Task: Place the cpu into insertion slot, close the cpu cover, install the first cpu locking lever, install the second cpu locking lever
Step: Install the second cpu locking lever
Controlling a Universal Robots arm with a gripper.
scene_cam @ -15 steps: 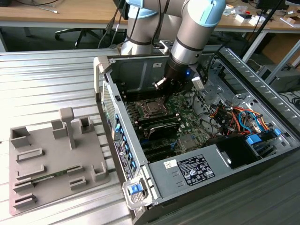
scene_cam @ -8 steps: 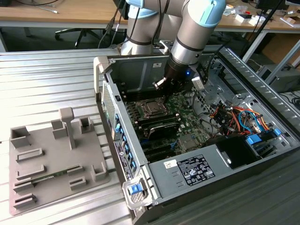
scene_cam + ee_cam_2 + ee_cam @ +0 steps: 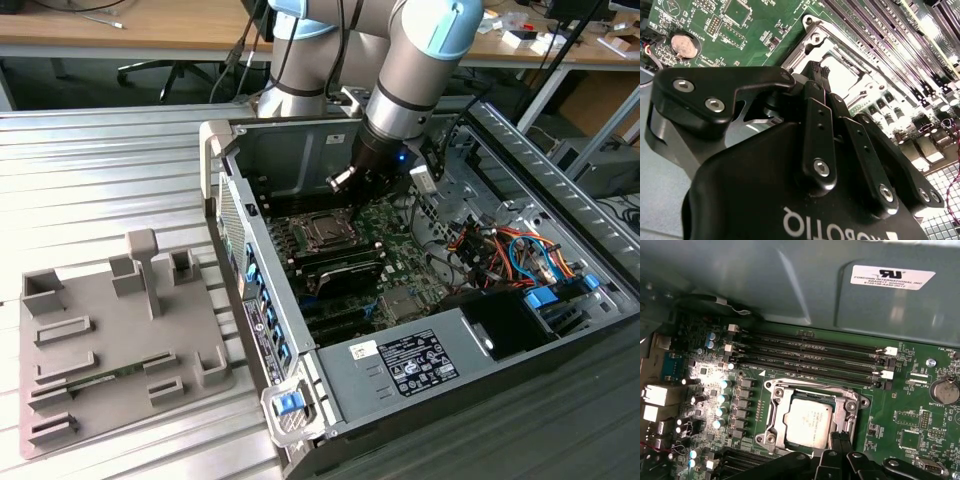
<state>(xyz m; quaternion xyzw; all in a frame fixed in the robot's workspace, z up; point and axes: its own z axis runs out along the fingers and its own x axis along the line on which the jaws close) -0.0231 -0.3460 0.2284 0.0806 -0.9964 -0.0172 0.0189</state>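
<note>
I see cpu [image 3: 809, 423] seated in insertion slot [image 3: 771, 416] | cpu cover [image 3: 846, 409] down | gripper [image 3: 841, 440] fingertips together, empty, at cover's edge | levers: I can't tell

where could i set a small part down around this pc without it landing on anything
Bare ribbed table lies on the exterior view's left, between the grey fixture plate and the far desks. The open case is crowded: the gripper is at the insertion slot that holds the cpu, with cables packed at the exterior view's right.
</note>
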